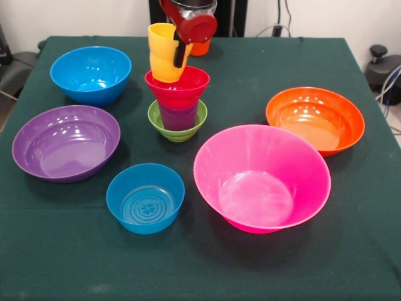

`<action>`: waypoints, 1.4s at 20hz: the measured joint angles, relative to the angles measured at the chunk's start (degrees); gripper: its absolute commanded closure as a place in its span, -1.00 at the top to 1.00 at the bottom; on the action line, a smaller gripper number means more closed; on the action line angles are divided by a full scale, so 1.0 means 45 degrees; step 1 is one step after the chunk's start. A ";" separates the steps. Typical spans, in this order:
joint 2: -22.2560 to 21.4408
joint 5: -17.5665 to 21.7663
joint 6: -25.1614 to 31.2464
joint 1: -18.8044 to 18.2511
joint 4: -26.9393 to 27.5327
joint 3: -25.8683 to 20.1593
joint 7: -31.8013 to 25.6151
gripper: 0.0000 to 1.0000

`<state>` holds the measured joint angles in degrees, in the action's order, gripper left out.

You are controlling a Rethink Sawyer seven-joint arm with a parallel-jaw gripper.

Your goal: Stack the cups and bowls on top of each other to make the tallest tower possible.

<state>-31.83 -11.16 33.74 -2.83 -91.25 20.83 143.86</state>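
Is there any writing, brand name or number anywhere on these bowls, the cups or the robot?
None can be read.
Small blue bowl: raised rings and a moulded mark at the bottom centre, too small to read.
The other bowls, the yellow cup and the robot's hand: no lettering shows.
Green tablecloth: plain.

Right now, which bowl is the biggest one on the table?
The pink bowl at the front. It is wider and deeper than the orange, purple and blue bowls around it.
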 measured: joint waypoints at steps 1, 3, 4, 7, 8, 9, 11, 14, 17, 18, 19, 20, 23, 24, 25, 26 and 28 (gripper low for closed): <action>0.0071 -0.0026 0.0003 0.0021 0.0070 0.0051 0.0000 -1.00; 0.0218 -0.0063 0.0003 0.0083 0.0213 0.0154 0.0000 -1.00; 0.0283 -0.0084 0.0000 0.0116 0.0267 0.0196 0.0000 -1.00; 0.0536 -0.0176 0.0003 0.0260 0.0440 0.0344 0.0000 -1.00; 0.0600 -0.0208 0.0003 0.0304 0.0477 0.0383 0.0000 -1.00; 0.0649 -0.0234 0.0003 0.0338 0.0502 0.0412 0.0000 -1.00; 0.0811 -0.0366 0.0003 0.0481 0.0587 0.0513 0.0000 -1.00; 0.1003 -0.0545 0.0000 0.0698 0.0662 0.0665 0.0000 -1.00; 0.1135 -0.0684 0.0000 0.0877 0.0668 0.0768 0.0000 -1.00; 0.1168 -0.0726 0.0000 0.0921 0.0668 0.0795 0.0000 -1.00; 0.1189 -0.0755 0.0003 0.0951 0.0668 0.0812 0.0000 -1.00; 0.1239 -0.0847 0.0003 0.1017 0.0668 0.0846 0.0000 -1.00; 0.1273 -0.0958 0.0003 0.1084 0.0668 0.0879 0.0000 -1.00; 0.1273 -0.1018 0.0000 0.1106 0.0670 0.0890 0.0000 -1.00; 0.1271 -0.1039 0.0003 0.1105 0.0668 0.0890 0.0000 -1.00; 0.1269 -0.1047 0.0001 0.1101 0.0669 0.0890 0.0000 -1.00; 0.1261 -0.1060 0.0003 0.1088 0.0668 0.0890 0.0000 -1.00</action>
<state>-26.16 -15.94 33.75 2.07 -88.25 24.84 143.86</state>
